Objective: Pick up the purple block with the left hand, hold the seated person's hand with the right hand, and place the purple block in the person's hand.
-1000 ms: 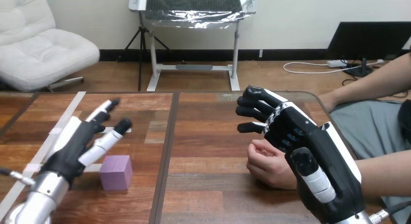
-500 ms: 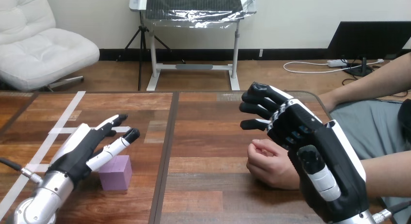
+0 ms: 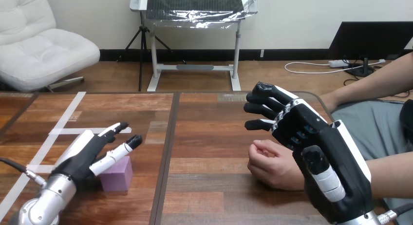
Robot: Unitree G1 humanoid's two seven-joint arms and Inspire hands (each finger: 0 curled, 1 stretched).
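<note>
Black with white back shells: left hand [image 3: 80, 154], right hand [image 3: 316, 152]; fingers [image 3: 265, 96] black-and-white, jointed; left forearm [image 3: 46, 198] silver.

left hand [image 3: 82, 156] covers part of the purple block [image 3: 119, 176].

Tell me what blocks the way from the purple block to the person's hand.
Nothing lies on the table between the purple block and the person's hand. The person's hand is loosely curled, though, and the right hand hovers close by it.
</note>
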